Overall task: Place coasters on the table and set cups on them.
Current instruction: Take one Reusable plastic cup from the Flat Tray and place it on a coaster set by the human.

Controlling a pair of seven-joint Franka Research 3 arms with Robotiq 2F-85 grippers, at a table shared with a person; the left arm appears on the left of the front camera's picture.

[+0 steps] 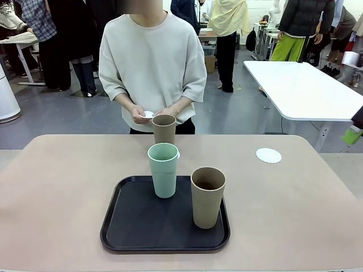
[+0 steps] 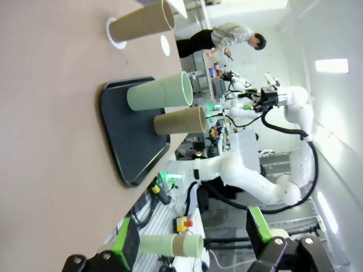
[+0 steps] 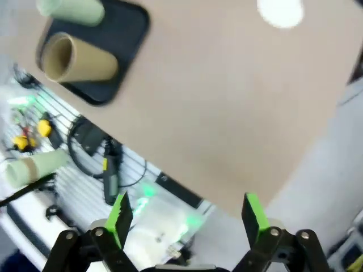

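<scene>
Bare coaster wants a cup; both claws wide and empty

The bare coaster (image 1: 268, 155) lies on the tabletop (image 1: 57, 192) to the right, the far brown cup (image 1: 164, 129) seems to stand on a second coaster (image 2: 116, 34), and the person's hands (image 1: 139, 112) hold a third coaster (image 1: 148, 114). The left claw (image 2: 190, 226) and right claw (image 3: 186, 215) gape, holding nothing. Likely best: grip the near brown cup (image 1: 207, 196) mid-body, lift it clear of the black tray (image 1: 130, 221) rim and set it centred; the mint cup (image 1: 163, 170) close by could get knocked
</scene>
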